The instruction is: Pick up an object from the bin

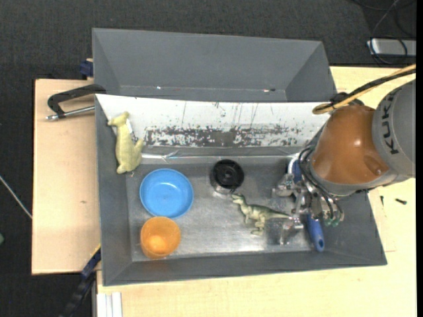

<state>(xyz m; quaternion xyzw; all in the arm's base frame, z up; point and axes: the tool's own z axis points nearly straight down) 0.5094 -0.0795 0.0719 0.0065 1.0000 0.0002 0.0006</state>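
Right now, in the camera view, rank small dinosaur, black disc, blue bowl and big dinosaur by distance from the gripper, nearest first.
1. Small dinosaur, just left of the gripper.
2. Black disc, bin middle.
3. Blue bowl, left.
4. Big dinosaur, far left corner.

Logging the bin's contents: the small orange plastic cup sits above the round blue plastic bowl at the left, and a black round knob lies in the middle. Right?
Not quite. The camera view shows the small orange plastic cup below the round blue plastic bowl, nearer the picture's bottom edge, not above it. The black round knob does lie in the middle.
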